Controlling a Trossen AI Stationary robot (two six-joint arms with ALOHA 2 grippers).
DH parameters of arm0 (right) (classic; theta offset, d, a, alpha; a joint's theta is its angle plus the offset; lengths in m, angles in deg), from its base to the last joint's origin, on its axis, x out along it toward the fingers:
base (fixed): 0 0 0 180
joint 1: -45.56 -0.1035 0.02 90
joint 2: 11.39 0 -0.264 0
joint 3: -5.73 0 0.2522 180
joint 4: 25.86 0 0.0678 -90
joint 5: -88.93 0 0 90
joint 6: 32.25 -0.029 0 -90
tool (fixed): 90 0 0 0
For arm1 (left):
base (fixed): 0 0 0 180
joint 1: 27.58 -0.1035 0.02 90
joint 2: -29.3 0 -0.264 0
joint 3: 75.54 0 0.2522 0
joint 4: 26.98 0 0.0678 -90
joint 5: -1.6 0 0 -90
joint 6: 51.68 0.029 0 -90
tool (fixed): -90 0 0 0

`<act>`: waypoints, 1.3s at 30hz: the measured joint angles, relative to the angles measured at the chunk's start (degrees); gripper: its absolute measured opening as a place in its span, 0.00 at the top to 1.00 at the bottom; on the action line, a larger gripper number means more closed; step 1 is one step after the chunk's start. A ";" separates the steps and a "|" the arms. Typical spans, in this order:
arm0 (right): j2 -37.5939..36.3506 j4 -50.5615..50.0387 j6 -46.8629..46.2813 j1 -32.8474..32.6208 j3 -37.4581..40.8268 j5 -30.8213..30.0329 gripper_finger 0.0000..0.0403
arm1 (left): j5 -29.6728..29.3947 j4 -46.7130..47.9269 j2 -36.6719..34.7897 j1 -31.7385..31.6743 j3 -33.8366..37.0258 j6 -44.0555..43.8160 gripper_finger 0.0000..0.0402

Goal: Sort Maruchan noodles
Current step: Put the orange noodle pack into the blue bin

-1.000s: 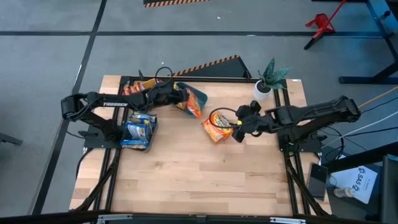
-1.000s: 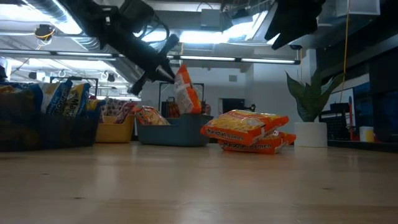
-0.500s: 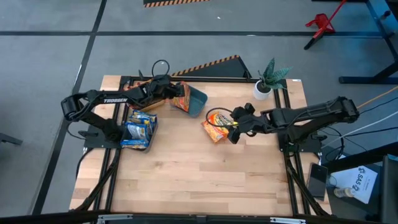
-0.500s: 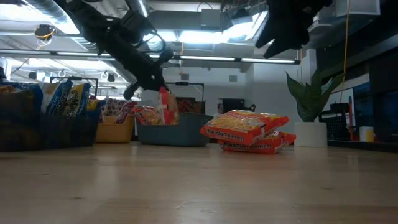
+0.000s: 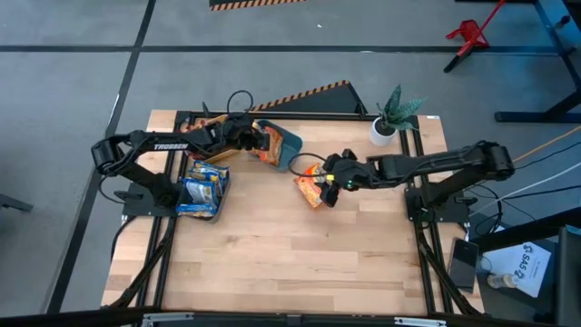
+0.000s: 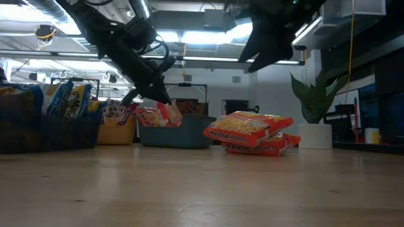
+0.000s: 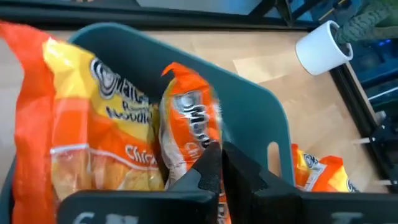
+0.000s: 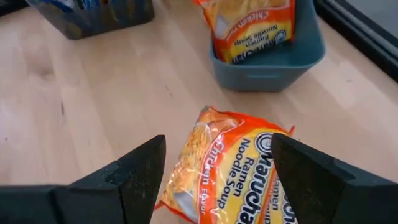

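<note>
An orange Maruchan noodle packet (image 7: 186,115) stands on edge inside the teal bin (image 7: 252,106), and my left gripper (image 7: 219,163) is shut on it. A second orange packet (image 7: 87,118) leans in the same bin. Two more orange packets (image 5: 311,188) lie stacked on the table right of the bin. My right gripper (image 8: 217,177) hovers open just above them, one finger on each side of the top packet (image 8: 242,165), touching nothing. In the low view the stack (image 6: 249,132) lies flat, with the right arm above it. My left gripper pinches the orange packet by its edge (image 7: 200,142) between its two fingers. The fingers come slanting down from the table's left side. The packet stands upright in the teal bin beside the other orange packet; its lower end is hidden behind the bin wall.
A dark bin (image 5: 201,186) with blue packets stands at the table's left. A yellow bin (image 6: 117,132) with red packets sits at the far left. A white pot with a plant (image 5: 386,127) stands at the far right. The near half of the wooden table (image 5: 290,263) is bare.
My left gripper has carried the orange packet down from above the rim into the teal bin, rolling as it went. My right gripper has gone toward the table's left and down, over the stacked orange packets, staying open.
</note>
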 joint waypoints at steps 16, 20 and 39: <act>0.80 -1.24 14.00 5.62 -1.30 0.56 0.32 | 15.84 -6.40 -0.17 -3.86 0.00 -0.97 0.74; 6.46 0.35 21.00 11.33 -6.07 7.48 0.41 | 23.59 -15.03 -0.99 -3.85 0.00 -7.08 0.75; 34.24 -2.19 31.27 20.83 -27.65 18.70 0.95 | 10.89 -13.08 -24.50 -2.82 -0.11 -12.97 0.82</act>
